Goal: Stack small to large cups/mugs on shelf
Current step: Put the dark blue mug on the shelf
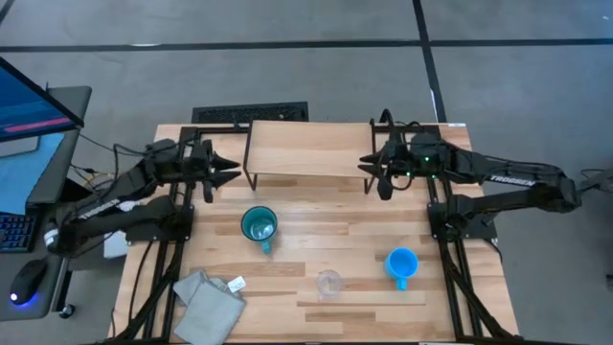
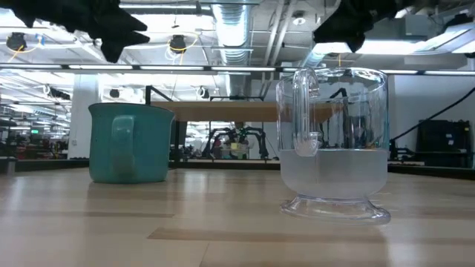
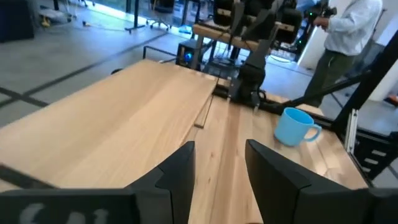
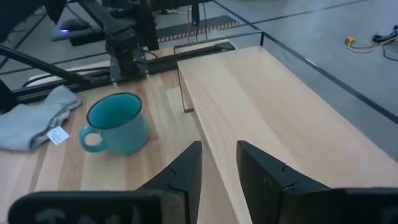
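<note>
The teal mug (image 1: 259,226) stands upright on the table in front of the shelf (image 1: 308,149); it also shows in the right wrist view (image 4: 118,123) and the low view (image 2: 130,142). The bright blue mug (image 1: 401,263) stands at the right; the left wrist view shows it too (image 3: 295,127). The clear cup (image 1: 329,283) stands near the front edge, close in the low view (image 2: 334,144). My left gripper (image 1: 233,171) hovers open at the shelf's left end. My right gripper (image 1: 367,163) hovers open at its right end. Both are empty.
A grey folded cloth with a white tag (image 1: 209,297) lies at the table's front left corner. A monitor, keyboard and mouse (image 1: 29,280) sit on a desk left of the table. A person (image 3: 348,37) stands beyond the table's right side.
</note>
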